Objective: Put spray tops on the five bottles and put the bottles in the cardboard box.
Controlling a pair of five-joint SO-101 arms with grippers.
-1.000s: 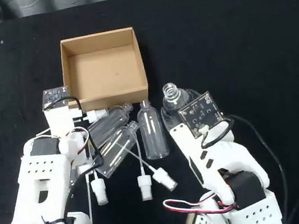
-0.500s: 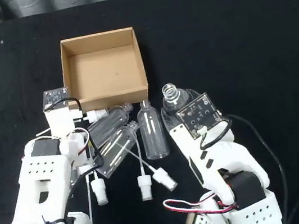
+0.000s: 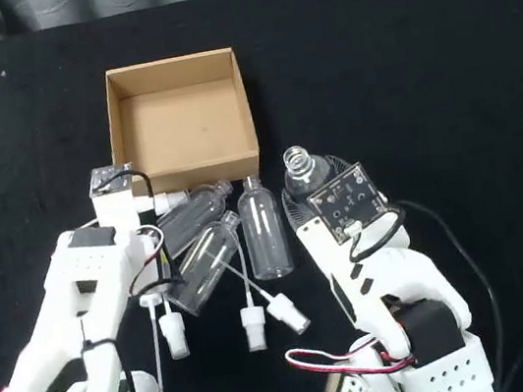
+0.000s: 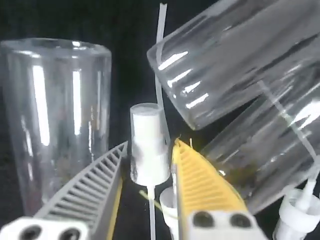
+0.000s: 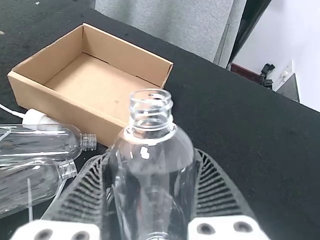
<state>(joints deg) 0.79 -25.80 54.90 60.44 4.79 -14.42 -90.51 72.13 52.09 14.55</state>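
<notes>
From above: the cardboard box (image 3: pixel 180 119) stands open, three clear bottles (image 3: pixel 266 225) lie just in front of it, and loose spray tops (image 3: pixel 252 327) sit nearer the robot. The left arm (image 3: pixel 81 284) and right arm (image 3: pixel 384 276) are both extended toward the box.

Left wrist: the left gripper (image 4: pixel 150 146) sits round a white spray top (image 4: pixel 148 150). Pinched or merely bracketed, I can't tell. It looks light and is best taken by the collar.

Right wrist: the right gripper (image 5: pixel 150 159) clamps an upright uncapped bottle (image 5: pixel 150 145) by its slick, thin-walled body, near the box.
</notes>
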